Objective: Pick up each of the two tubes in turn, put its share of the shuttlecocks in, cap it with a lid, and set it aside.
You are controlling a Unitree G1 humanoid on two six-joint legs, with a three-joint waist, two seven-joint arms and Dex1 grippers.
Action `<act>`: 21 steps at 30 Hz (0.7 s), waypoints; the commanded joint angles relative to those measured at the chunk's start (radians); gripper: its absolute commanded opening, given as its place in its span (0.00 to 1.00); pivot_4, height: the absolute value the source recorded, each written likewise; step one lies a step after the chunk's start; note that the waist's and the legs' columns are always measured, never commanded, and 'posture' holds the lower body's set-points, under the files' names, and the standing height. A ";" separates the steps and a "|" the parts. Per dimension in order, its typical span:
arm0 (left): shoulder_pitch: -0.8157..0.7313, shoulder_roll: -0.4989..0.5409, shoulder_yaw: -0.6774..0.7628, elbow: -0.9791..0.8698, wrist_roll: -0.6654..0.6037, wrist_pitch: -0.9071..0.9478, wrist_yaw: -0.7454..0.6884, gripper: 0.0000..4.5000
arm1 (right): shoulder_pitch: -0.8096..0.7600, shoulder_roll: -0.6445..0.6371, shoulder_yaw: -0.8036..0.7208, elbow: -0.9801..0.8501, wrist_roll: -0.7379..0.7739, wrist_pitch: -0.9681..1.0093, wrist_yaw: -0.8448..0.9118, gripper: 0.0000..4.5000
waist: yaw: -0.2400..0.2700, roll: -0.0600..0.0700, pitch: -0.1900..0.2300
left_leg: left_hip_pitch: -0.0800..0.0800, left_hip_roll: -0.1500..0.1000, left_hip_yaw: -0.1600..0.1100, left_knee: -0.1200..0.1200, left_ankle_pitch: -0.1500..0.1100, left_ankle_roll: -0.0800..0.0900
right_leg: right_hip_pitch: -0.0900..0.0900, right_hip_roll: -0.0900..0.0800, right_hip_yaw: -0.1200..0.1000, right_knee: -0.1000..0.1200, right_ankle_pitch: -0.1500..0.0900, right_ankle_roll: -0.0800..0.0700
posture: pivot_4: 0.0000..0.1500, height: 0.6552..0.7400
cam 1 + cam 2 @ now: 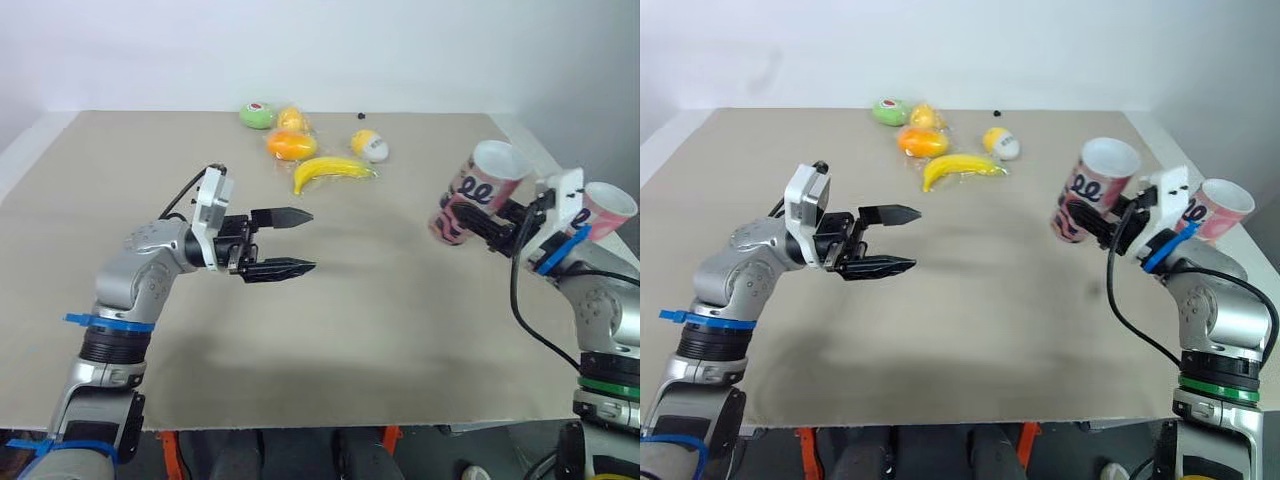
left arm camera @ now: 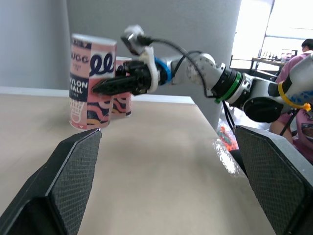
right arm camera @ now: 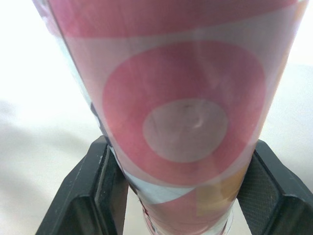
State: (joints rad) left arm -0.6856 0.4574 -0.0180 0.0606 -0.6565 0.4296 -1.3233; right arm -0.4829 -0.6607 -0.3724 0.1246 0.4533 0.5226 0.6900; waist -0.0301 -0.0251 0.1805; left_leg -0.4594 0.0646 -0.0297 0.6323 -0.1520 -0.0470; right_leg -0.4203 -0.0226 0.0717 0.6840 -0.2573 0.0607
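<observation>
OK, R gripper [image 1: 465, 215] has one tube [image 1: 480, 185] clamped. Its fingers [image 3: 93, 196] sit on either side of the tube's lower half, pressed vs. the pink-and-white wall. Tube is at the R side of the tabletop [image 1: 380, 330], open mouth up, leaning a bit. Its base hangs above the tabletop.

2nd tube [image 1: 608, 208] stands just behind the R wrist, near the tabletop's R edge. It's also open at the top, same pink print, and apart from the held one.

L gripper [image 1: 312, 240] hovers over the L-centre of the tabletop. Its fingers [image 2: 63, 181] are spread wide w/ nothing btwn them, tips aimed toward the R side, well apart from both tubes.

Far side of the tabletop has a loose cluster of fruit: banana [image 1: 333, 170], orange [image 1: 290, 145], a green piece [image 1: 257, 115] and a yellow-white round piece [image 1: 370, 145]. All are well apart from both grippers.
</observation>
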 commanded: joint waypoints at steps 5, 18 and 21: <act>-0.040 -0.021 -0.020 0.059 0.034 -0.055 -0.047 1.00 | 0.001 0.012 -0.019 0.068 -0.008 -0.021 -0.073 0.67 | 0.000 0.001 0.000 | 0.000 0.000 0.000 0.000 0.000 0.000 | 0.000 0.000 0.000 0.000 0.000 0.000 | 1.00 0.41; -0.052 -0.034 -0.020 0.090 0.050 -0.067 -0.066 1.00 | 0.067 -0.018 0.018 0.044 0.010 0.049 0.001 0.99 | 0.001 0.001 0.000 | 0.000 -0.001 0.000 0.000 0.000 0.000 | 0.001 0.000 0.000 0.000 0.000 0.001 | 1.00 0.41; -0.052 -0.040 -0.020 0.093 0.051 -0.068 -0.066 1.00 | 0.098 -0.032 0.025 0.008 0.025 0.075 0.042 0.99 | 0.001 0.001 0.000 | 0.000 0.000 0.000 0.001 0.000 0.000 | 0.001 0.000 0.000 0.000 0.000 0.001 | 1.00 0.41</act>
State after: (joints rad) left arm -0.7219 0.4181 -0.0432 0.1682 -0.6046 0.3715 -1.3835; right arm -0.3912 -0.6700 -0.3493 0.1920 0.4566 0.5941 0.7043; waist -0.0295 -0.0236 0.1803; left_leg -0.4594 0.0642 -0.0297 0.6329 -0.1519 -0.0469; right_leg -0.4196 -0.0229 0.0720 0.6840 -0.2573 0.0620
